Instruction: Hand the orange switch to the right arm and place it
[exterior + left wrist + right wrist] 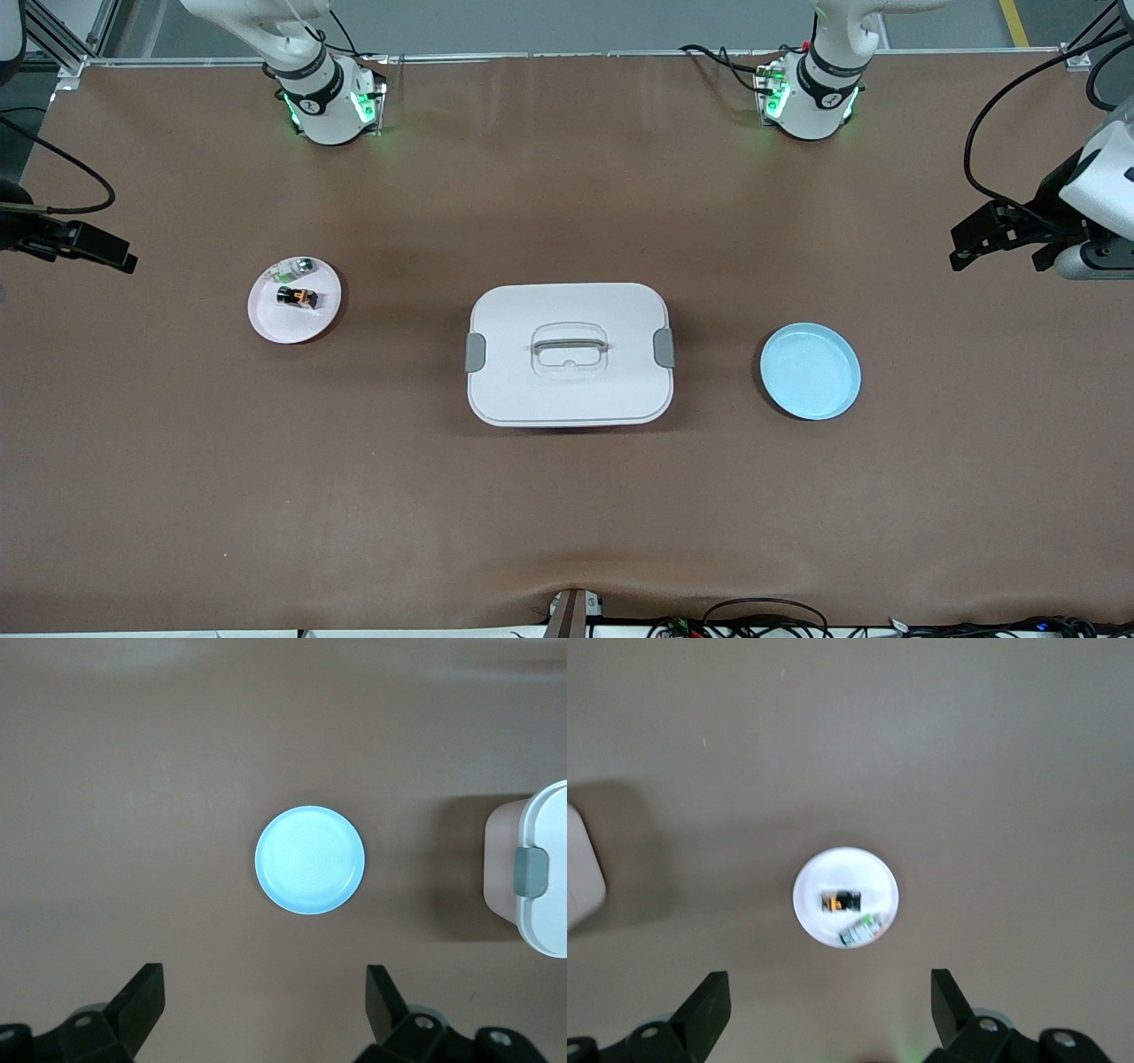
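Observation:
The orange switch (297,297), black with an orange end, lies on a small white plate (266,323) toward the right arm's end of the table. It also shows in the right wrist view (842,901), lying on that plate (811,873). My right gripper (831,983) is open and empty, high over the table beside the plate; in the front view it (89,245) is at the table's edge. My left gripper (266,979) is open and empty, high over the left arm's end (997,239), with the empty light blue plate (310,859) below it.
A small green-white-silver part (299,265) lies on the white plate beside the switch, and shows in the right wrist view (861,929). A white lidded box (567,390) with a handle stands mid-table. The blue plate (811,370) sits between the box and the left arm's end.

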### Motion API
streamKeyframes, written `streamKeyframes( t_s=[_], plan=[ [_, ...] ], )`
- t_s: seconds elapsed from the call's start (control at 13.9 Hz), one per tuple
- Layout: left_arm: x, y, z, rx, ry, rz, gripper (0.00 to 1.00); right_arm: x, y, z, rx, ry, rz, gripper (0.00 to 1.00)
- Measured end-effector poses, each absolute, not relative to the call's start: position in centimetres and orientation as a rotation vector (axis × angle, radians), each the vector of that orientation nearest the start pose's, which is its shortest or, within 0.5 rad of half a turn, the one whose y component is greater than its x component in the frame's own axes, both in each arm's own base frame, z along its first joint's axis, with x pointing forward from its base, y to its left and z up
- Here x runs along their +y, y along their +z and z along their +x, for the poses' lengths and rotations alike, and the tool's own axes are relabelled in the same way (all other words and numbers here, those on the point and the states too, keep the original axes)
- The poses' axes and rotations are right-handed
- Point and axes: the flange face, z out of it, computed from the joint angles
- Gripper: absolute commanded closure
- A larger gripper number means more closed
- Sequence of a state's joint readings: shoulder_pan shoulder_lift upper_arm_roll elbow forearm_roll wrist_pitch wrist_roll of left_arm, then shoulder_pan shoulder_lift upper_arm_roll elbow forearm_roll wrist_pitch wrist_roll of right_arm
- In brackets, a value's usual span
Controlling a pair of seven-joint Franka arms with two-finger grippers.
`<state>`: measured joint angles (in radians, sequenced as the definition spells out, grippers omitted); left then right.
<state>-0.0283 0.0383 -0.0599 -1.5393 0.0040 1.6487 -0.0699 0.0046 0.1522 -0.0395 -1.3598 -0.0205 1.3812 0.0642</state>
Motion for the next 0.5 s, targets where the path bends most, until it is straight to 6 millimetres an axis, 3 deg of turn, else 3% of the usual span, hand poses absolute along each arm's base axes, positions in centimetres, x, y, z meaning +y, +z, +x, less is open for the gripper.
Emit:
streamKeyframes(
  t_s=[0.22,0.5],
  plan=[
    [-5.0,62.4,57.3,0.03,-0.109,-3.143,0.0,-3.3,62.3,57.5,0.002,0.25,-3.147,0.0],
    [-5.0,62.4,57.3,0.029,-0.11,-3.143,0.0,-3.3,64.7,56.6,-0.028,0.197,-3.148,0.0]
  ],
)
